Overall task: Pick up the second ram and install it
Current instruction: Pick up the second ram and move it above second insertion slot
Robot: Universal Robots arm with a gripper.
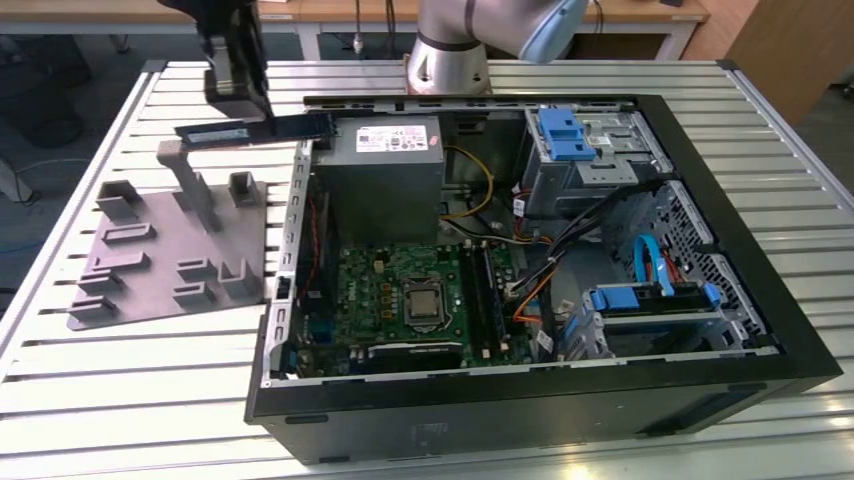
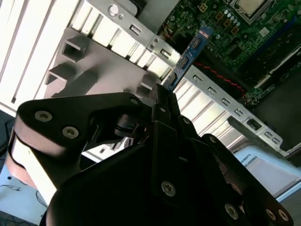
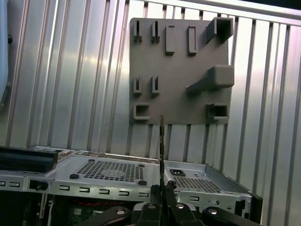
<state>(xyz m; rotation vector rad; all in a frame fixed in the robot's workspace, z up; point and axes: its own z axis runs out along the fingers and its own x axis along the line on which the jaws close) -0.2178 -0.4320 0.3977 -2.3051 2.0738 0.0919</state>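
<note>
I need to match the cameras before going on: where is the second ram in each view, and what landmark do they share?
Exterior view: the second ram is held roughly level in the gripper, above the case rim on the exterior view's left.
Second wrist view: it juts from the gripper toward the motherboard.
First wrist view: edge-on, a thin line before the case wall.
Shared landmark: the grey fixture plate.

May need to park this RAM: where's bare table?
Bare slatted table at the exterior view's lower left, bordered by the grey fixture plate and computer case; also a strip at that view's right edge. Inside, cables and drive cages crowd it.
</note>
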